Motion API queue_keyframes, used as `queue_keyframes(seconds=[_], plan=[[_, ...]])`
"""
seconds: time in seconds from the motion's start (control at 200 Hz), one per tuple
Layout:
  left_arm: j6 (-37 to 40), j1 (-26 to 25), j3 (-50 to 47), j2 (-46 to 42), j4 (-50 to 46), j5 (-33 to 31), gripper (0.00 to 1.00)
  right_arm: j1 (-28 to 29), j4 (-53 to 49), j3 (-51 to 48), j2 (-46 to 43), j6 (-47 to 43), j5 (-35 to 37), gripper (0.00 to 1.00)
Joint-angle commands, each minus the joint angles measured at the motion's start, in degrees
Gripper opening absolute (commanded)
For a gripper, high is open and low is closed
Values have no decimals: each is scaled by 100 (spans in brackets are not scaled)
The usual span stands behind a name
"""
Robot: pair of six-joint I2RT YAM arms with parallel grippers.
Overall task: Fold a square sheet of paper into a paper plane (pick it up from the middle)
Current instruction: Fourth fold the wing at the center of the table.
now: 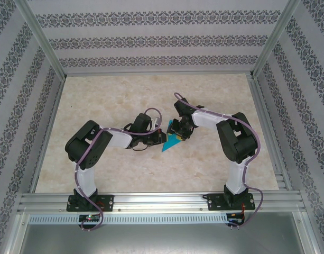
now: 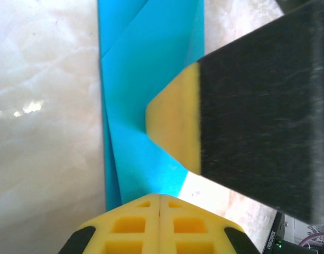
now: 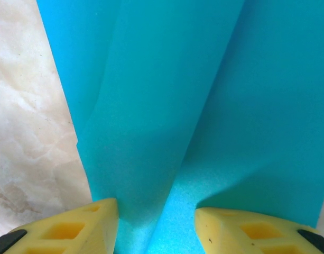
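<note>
Marble-patterned table (image 1: 98, 100) carries our sheet of paper (image 1: 171, 142), partly folded, at its middle. Our left gripper (image 2: 159, 203) is clenched at the paper's edge; whether it pinches it we cannot tell. Our right gripper (image 3: 156, 211) stands parted astride a raised fold.

**White shells, black joints, yellow tips**

The left arm (image 1: 86, 179) and right arm (image 1: 237, 181) share one build: white shells on the links, bulky black housings at the joints, and black base plates (image 1: 90, 202) underneath. Purple cables (image 1: 178, 97) loop along both. The left claw (image 2: 159, 225) and right claw (image 3: 156, 228) have yellow fingers moulded with square pockets, turning black further back.
</note>
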Motion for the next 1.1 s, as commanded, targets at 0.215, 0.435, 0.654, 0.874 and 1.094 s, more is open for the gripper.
queue_keyframes(seconds=[0.215, 0.435, 0.654, 0.874, 1.094], plan=[[-14, 55, 181, 187, -260, -59, 2, 144, -45, -593, 1313, -71, 776, 49], [136, 52, 189, 191, -776, -312, 2, 155, -51, -602, 1314, -58, 772, 49], [174, 56, 243, 255, -978, -372, 1, 163, -49, -602, 1287, -58, 743, 49], [237, 46, 268, 278, -1400, -514, 1, 146, -49, -442, 817, -90, 474, 49], [334, 28, 348, 325, -1974, -738, 0, 86, -13, 19, -407, -225, 80, 52]])
